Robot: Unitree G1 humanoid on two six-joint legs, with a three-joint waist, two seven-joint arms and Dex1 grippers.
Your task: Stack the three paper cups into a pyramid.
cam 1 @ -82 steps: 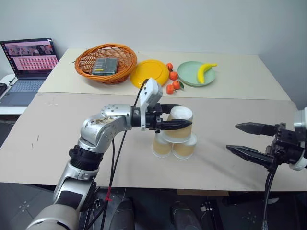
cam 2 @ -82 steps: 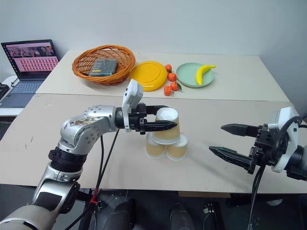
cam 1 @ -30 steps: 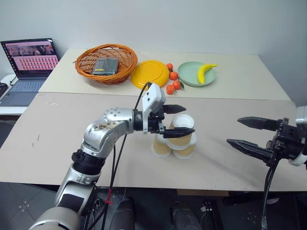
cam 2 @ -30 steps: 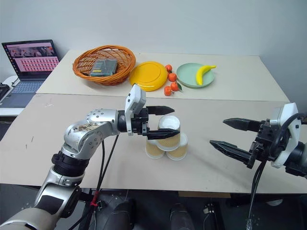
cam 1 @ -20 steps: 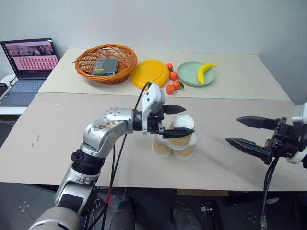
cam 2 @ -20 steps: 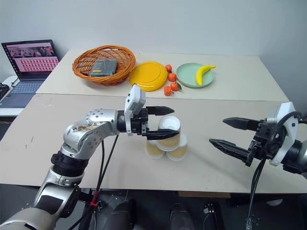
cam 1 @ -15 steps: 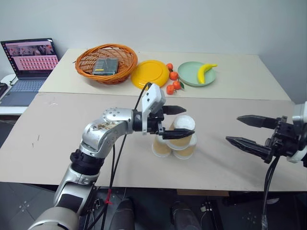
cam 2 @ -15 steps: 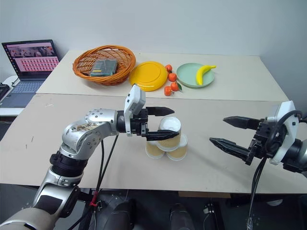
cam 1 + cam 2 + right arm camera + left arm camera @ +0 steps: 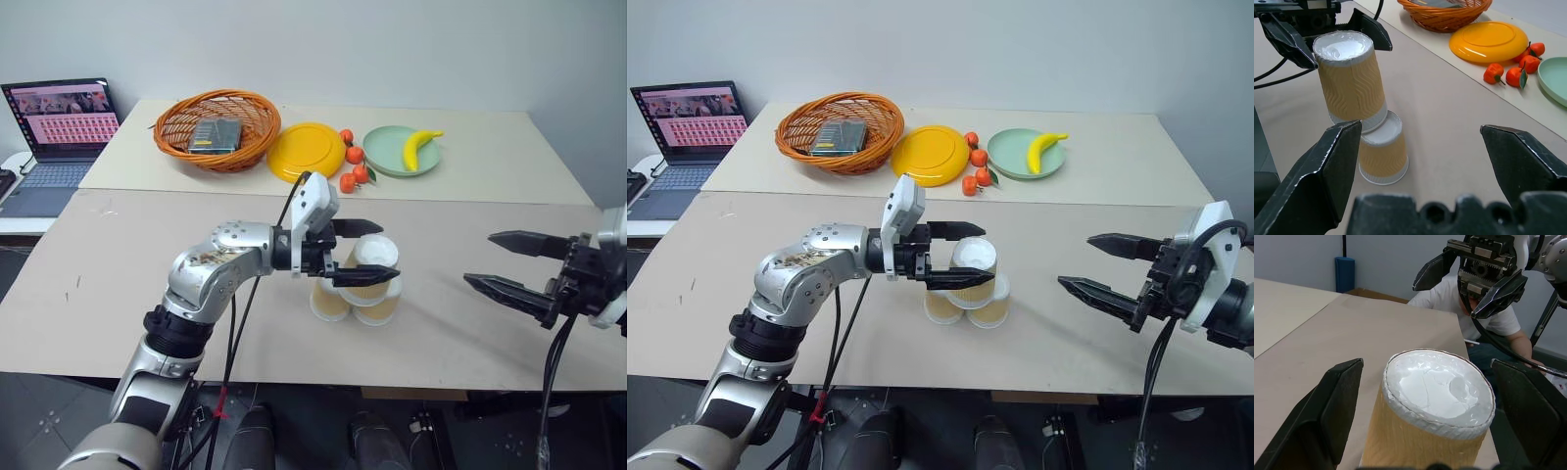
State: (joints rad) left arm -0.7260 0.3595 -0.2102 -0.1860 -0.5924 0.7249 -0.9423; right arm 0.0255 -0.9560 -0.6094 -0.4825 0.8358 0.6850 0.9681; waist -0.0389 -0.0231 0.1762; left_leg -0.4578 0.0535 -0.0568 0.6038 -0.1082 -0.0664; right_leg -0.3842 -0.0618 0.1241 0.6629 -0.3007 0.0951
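Left gripper [image 9: 364,253] reaches level across the bench [image 9: 118,264], jaws spread wide on either side of the top cup [image 9: 372,266] with daylight showing both sides. That cup sits upside down on the two base cups [image 9: 965,304] near the middle of the front bench. Right gripper [image 9: 1112,268] hangs by the right edge, jaws wide open, well apart from the pyramid.

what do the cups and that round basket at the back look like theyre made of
The three paper cups look like matte corrugated paper: tan walls with wavy ribs, white rolled rims and white bases. The basket looks like woven wicker or rattan, orange-brown with open crossing strands, though it could be plastic imitation.
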